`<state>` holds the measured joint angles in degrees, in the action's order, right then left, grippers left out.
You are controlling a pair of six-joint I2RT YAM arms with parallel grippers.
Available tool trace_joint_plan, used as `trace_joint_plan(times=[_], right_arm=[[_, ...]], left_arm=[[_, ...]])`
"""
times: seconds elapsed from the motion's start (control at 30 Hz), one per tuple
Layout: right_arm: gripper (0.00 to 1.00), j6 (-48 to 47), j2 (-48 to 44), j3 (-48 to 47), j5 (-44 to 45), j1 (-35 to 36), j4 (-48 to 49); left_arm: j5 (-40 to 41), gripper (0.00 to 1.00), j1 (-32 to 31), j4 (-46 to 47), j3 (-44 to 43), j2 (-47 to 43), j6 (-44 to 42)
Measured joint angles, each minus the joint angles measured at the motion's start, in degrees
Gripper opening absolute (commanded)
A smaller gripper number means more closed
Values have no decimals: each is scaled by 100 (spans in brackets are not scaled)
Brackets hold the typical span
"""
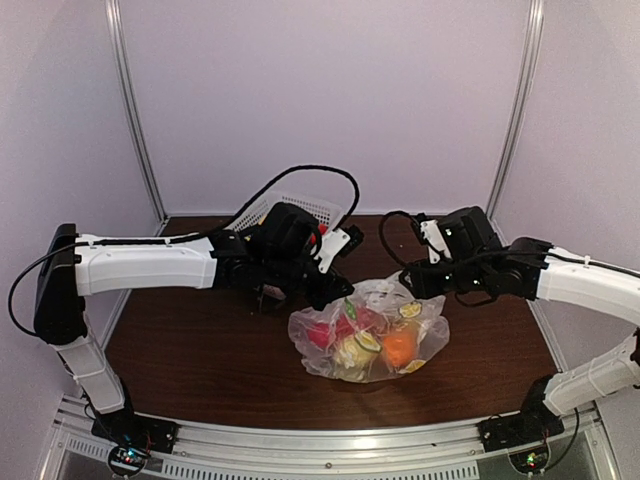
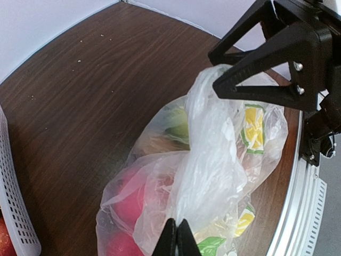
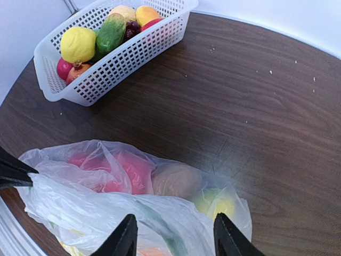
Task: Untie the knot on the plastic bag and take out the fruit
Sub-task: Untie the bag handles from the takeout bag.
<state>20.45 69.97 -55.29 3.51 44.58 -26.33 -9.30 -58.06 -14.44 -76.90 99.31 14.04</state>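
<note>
My left gripper [image 2: 176, 234] is pinched shut on a fold of the plastic bag [image 2: 208, 160], the film drawn up to my fingertips. My right gripper [image 3: 175, 221] stands partly open over the bag's right side, holding nothing. The bag lies near the middle of the table [image 3: 250, 106], with the fruit [image 3: 133, 170] inside it: red, brown, yellow-green and orange pieces. I cannot make out the knot among the crumpled film. A white lattice basket [image 3: 106, 80] sits at the far left.
</note>
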Motion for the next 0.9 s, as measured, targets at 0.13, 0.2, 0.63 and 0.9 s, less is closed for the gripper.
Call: trace_joint_plan(times=[0.13,0.2,0.63,0.9], right_arm=[[14,0,31,2,46,-31,7],[7,-59,28,7,105,-74,13],[0,210,-1086,304,455,-1235,76],[0,396,-2129,608,420,-1591,404]], left_arm=[[0,0,0,0,2,0,0],[2,0,0,0,2,0,-2],[424,0,79,59,0,-420,-94],[522,0,350,144,2,-817,-92]])
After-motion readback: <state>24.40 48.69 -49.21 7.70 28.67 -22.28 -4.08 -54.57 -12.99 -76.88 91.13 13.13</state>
